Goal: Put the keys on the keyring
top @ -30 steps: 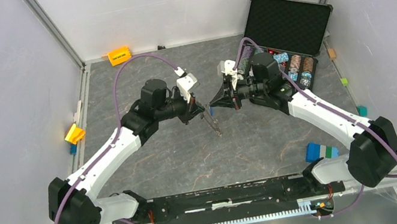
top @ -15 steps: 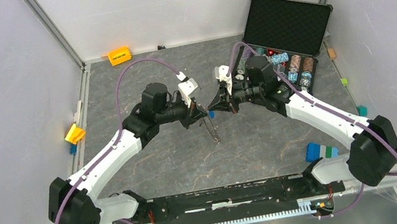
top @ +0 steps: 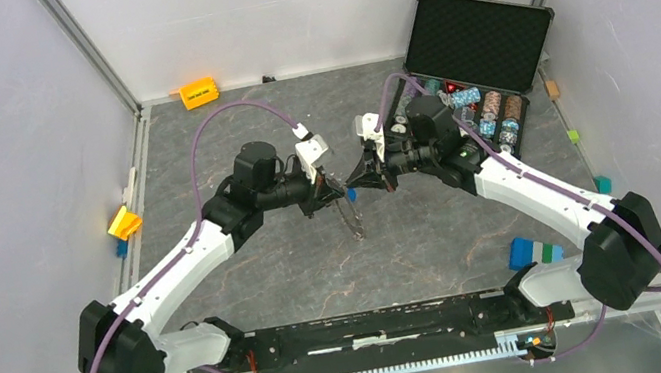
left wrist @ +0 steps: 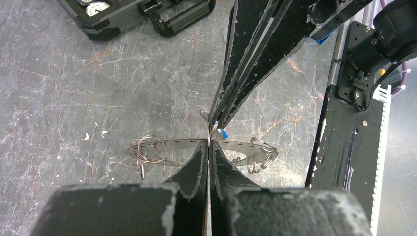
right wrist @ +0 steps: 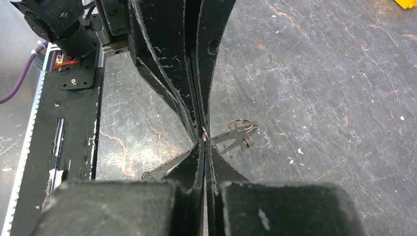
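The top view shows the 2 arms meeting tip to tip above the centre of the table [top: 269, 268]: the left gripper [top: 332, 189] reaches in from 9 o'clock and the right gripper [top: 356, 182] from 3 o'clock. The keyring [top: 352, 218] hangs from the meeting point toward 6 o'clock and appears only as a thin grey sliver. This view also shows the open black case [top: 479, 38] at 1 o'clock, with poker chips [top: 496, 108] in its tray. The left wrist view resolves the keyring as a flat metal band strung with small wire rings bunched at its 9 o'clock and 3 o'clock ends. The left gripper's jaws are pressed together on the middle of the band. In the same view the right gripper's jaws are pressed flat together, tips touching a small wire loop just above the band. A blue key [left wrist: 223, 132] head shows just beside those tips at 4 o'clock; whether it is clamped cannot be told. The right wrist view confirms both pairs of jaws closed tip to tip, with the band tilted, but it hides the blue head.
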Robot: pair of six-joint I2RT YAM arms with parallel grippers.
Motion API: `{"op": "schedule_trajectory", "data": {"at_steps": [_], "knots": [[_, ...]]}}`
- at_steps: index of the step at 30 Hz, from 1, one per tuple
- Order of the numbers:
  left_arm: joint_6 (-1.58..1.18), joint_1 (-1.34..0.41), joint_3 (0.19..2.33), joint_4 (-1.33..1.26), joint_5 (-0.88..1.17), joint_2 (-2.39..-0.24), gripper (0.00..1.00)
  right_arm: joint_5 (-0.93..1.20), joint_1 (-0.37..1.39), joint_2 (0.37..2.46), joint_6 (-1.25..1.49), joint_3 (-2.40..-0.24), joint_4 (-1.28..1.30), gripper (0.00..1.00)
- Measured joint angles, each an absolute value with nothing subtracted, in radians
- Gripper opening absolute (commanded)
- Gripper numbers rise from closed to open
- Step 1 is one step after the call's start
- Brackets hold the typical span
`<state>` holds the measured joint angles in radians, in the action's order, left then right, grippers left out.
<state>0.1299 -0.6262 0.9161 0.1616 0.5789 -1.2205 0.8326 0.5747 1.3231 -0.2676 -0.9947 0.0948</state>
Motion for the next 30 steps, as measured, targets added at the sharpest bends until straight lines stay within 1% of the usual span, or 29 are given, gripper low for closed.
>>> {"op": "schedule_trajectory", "data": {"at_steps": [30], "knots": [[0.145, -0.626, 0.915, 0.171, 0.588, -1.211, 0.02, 0.833, 0.600, 1.324, -0.304, -1.016, 0.130, 0.00]]}}
